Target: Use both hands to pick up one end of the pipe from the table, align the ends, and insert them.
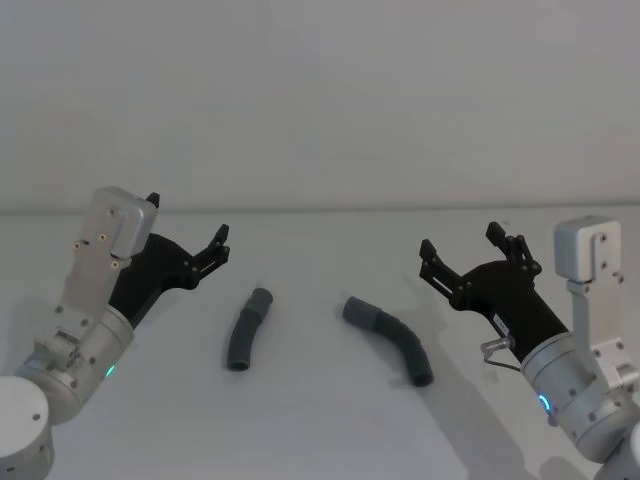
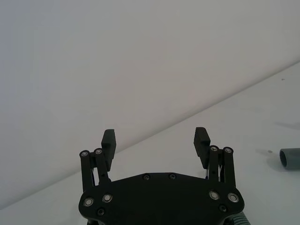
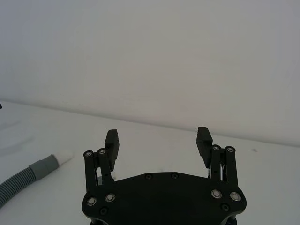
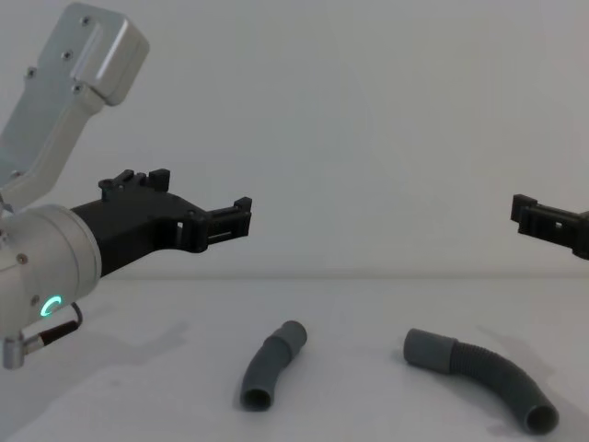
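The white table (image 1: 320, 430) was the biggest thing here, plain and flat. The left gripper (image 1: 188, 222) hung above its left side and the right gripper (image 1: 463, 243) above its right. Both had their fingers spread wide and weren't holding anything. The long ribbed piece (image 1: 392, 336) lay on the table nearer the right gripper, its collar (image 1: 358, 312) pointing toward the short piece (image 1: 248, 328). That one lay a little apart, nearer the left gripper.

Silver-grey arms (image 1: 90, 335), black screw-studded claws (image 2: 155, 136) (image 3: 157, 136), green ring light (image 4: 46, 307).
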